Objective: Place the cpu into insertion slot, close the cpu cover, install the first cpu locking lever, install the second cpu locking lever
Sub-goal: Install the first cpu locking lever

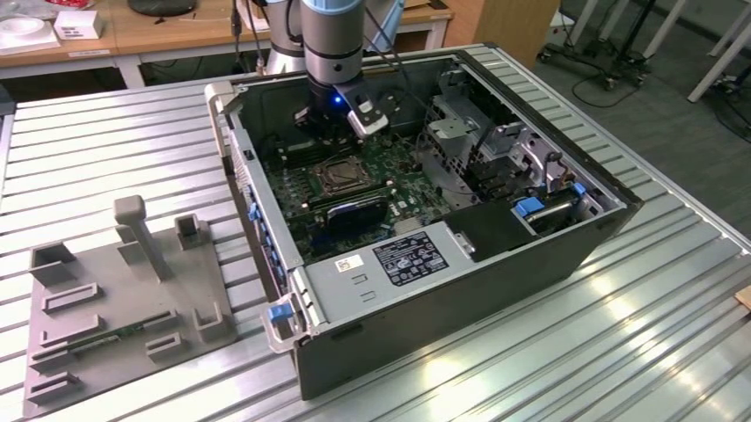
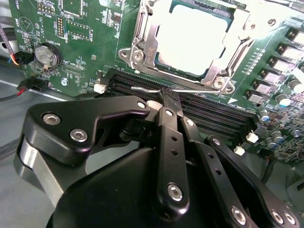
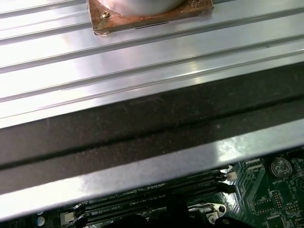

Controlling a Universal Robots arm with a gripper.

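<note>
Spreading across most of the exterior view, a ribbed aluminium table stands in a workroom with a grey floor and wooden desks behind it. An open black computer case lies on the table. A grey fixture tray sits on the exterior view's left of the case, apart from it. The arm reaches down into the case over the green motherboard. Long black memory slots run just beside the insertion slot. The cpu cover lies flat on the slot, and the cpu shows through its window, seated inside. The gripper hangs over the memory slots with its fingers drawn together. Its tips are at a thin silvery lever beside the slot; whether they pinch it cannot be told.
</note>
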